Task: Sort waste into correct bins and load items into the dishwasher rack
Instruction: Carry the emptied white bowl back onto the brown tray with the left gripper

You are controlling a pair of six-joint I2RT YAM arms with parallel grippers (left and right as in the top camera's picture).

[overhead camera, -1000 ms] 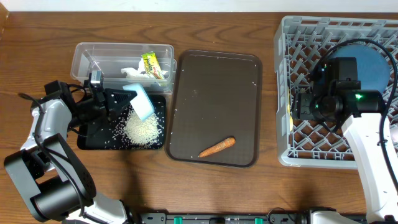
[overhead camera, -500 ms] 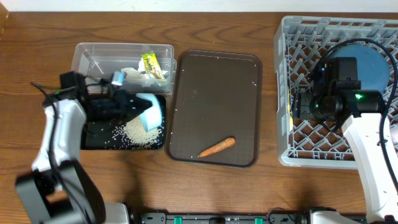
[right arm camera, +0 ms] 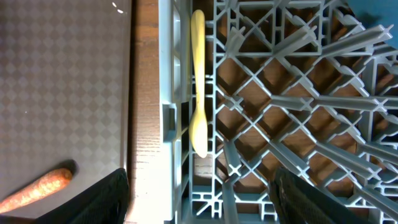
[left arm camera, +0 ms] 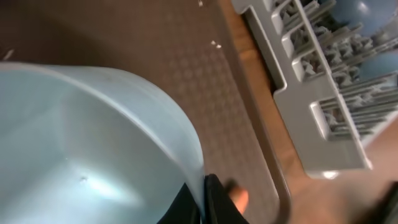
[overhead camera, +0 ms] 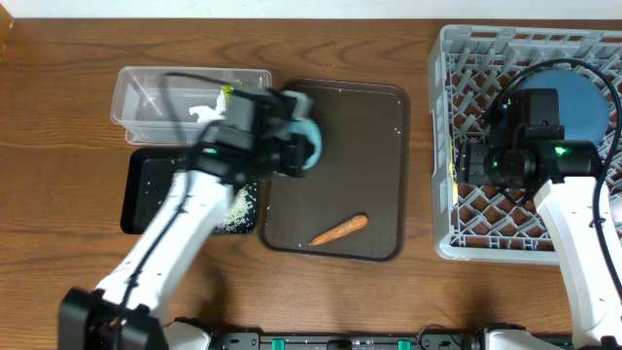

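Left claw (overhead camera: 297, 147), overhead, is clamped on the light blue cup (overhead camera: 312, 146) above the upper left corner of the brown tray (overhead camera: 369, 136); carrot stick (overhead camera: 339, 229) lies near its front edge, rice (overhead camera: 233, 208) on the black tray (overhead camera: 146, 190). Left wrist: cup fills the left half of the frame, rack (left arm camera: 298, 102) beyond. Right wrist: right claw (right arm camera: 200, 186) gapes wide, empty, over the rack wall beside the cream spoon (right arm camera: 198, 93).
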